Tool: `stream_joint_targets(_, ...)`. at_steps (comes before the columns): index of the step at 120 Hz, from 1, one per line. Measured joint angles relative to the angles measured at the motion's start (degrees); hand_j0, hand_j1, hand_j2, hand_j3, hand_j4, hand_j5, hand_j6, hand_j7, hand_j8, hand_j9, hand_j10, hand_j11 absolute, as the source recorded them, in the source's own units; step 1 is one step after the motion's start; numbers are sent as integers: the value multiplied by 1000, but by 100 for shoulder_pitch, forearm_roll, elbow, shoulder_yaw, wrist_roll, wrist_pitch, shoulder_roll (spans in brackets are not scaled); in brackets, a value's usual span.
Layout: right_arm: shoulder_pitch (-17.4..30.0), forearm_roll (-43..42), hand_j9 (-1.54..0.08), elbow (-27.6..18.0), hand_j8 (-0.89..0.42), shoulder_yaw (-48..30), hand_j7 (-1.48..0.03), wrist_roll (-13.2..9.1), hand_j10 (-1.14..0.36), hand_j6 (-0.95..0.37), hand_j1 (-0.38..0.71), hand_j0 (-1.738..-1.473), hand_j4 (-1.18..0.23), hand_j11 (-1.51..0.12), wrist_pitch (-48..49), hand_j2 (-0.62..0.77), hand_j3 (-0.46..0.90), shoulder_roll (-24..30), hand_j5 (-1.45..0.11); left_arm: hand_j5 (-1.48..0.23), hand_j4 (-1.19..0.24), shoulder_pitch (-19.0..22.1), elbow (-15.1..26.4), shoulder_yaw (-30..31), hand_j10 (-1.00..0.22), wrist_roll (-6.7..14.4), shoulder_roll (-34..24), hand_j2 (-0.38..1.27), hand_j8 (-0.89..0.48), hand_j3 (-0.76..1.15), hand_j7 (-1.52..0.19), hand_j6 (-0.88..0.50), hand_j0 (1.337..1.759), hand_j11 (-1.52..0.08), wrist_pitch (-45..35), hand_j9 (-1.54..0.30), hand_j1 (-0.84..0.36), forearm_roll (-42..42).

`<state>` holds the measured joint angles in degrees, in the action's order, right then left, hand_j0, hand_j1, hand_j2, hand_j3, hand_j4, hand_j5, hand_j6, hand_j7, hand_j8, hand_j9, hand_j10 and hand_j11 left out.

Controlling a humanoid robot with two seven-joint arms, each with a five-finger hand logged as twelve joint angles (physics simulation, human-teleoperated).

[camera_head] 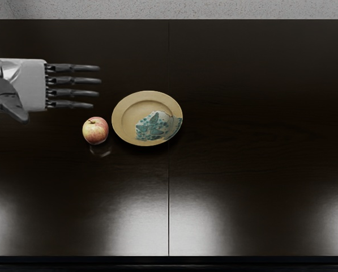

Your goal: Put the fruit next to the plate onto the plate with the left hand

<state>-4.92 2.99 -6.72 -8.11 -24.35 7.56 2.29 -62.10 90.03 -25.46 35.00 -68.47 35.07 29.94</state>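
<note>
A red-yellow apple (95,130) stands on the dark table just left of a tan plate (136,110) that has a blue-green pattern on its right part. My left hand (72,86) comes in from the left edge, above and to the left of the apple. Its fingers (78,80) are stretched straight toward the right and hold nothing. A gap separates the hand from the apple. The right arm does not show.
The dark glossy table (242,170) has a thin seam running down its middle. A pale wall strip (169,8) runs along the far edge.
</note>
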Motion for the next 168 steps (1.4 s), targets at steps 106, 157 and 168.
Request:
stream_joint_targets(106,-7,-9,0,-1,0,9,0,0,0,0,-349,-1658,0,0,0,0,0,-17,0,-22,-19,533,1006,-40,-19,0,1869,4,-20,0,-22,-20,1658,-21,-3129,-21,330,-6932)
stream_joint_targets(157,-27,-9,0,-4,0,11,0,0,0,0,-349,-1658,0,0,0,0,0,-42,0,-26,-23,1072,841,767,-23,0,2169,6,-24,0,-26,-24,1658,-26,-5579,-26,327,-8105)
stream_joint_targets(168,-32,-9,0,-1,0,11,0,0,0,0,-349,-1658,0,0,0,0,0,-43,0,-30,-25,1083,812,785,-25,0,2284,7,-26,0,-29,-27,1658,-29,-5752,-29,324,-8301)
